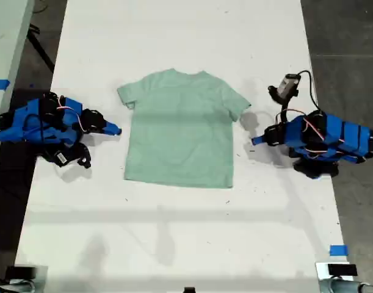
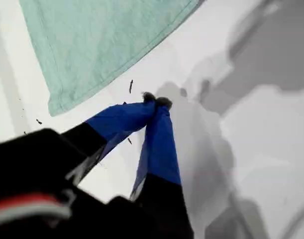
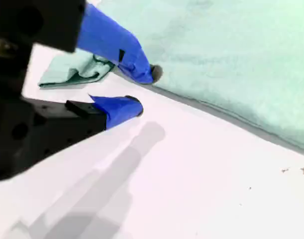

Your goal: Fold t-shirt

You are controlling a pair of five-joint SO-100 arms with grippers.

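White table (image 1: 174, 244); first tool (image 2: 156, 101) closed, empty.

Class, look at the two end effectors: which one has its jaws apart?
My second end effector, beside the t-shirt: a gap shows between its tips. My first end effector has its tips touching.

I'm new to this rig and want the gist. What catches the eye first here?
The mint t-shirt lies flat on the white table, neck toward the exterior view's top. One blue arm flanks it at that view's left, another arm at its right. My first gripper is shut beside a shirt corner; my second gripper is open by a rumpled sleeve.
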